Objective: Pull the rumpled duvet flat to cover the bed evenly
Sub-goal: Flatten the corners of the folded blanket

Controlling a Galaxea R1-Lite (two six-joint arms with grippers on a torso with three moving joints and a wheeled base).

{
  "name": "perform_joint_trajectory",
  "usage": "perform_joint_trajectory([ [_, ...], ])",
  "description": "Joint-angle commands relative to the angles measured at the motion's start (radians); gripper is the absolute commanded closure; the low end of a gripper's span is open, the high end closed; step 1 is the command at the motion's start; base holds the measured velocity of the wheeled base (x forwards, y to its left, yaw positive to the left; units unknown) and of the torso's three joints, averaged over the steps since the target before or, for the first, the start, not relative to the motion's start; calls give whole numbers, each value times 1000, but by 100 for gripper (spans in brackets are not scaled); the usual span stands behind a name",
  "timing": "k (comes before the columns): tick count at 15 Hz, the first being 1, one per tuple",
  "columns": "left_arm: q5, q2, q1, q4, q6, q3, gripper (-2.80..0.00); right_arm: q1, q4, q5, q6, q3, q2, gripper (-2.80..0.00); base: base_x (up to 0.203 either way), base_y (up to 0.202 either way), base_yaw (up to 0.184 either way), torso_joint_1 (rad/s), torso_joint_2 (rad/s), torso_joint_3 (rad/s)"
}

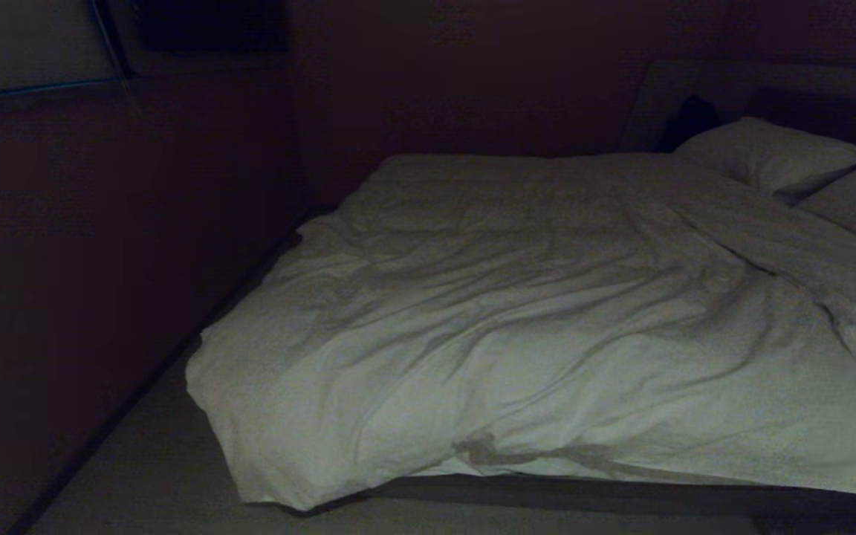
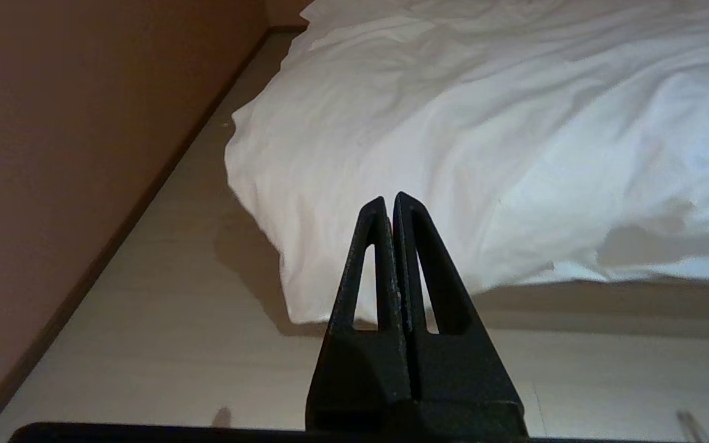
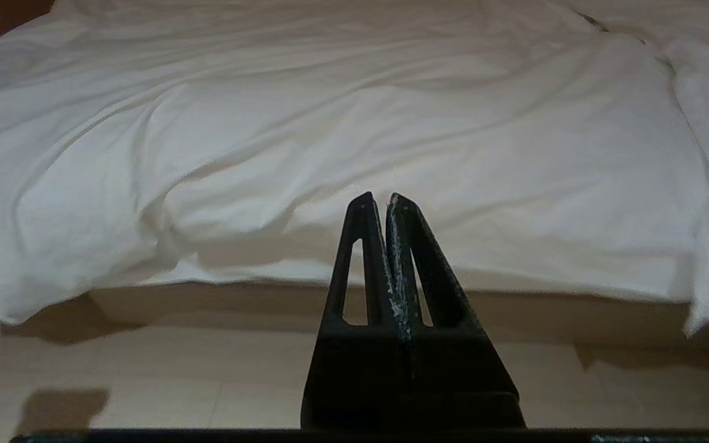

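Left tool closed over pale floor beside brown wall

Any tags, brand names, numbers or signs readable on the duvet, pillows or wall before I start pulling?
None: no text, label, number or sign can be read in any view.
Duvet: plain white, no tag showing.
Pillow: plain, no print.
Wall: too dark to show any sign.

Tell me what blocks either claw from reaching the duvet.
Nothing visible. Only bare floor lies between the shut left claw, the shut right claw and the duvet.
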Motion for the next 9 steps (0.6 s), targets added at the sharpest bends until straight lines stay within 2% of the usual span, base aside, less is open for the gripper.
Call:
perform_joint_trajectory([
  [1, 0, 0, 0, 0, 0, 0, 0, 0, 0, 1, -1, 0, 1, 0, -188, 0, 2, 2, 4, 7],
  [3, 0, 0, 0, 0, 2, 0, 0, 0, 0, 1, -1, 0, 1, 0, -107, 0, -1, 2, -1, 5],
  [9, 0, 0, 0, 0, -1, 0, 0, 0, 0, 1, -1, 0, 1, 0, 0, 0, 0, 0, 0, 0],
])
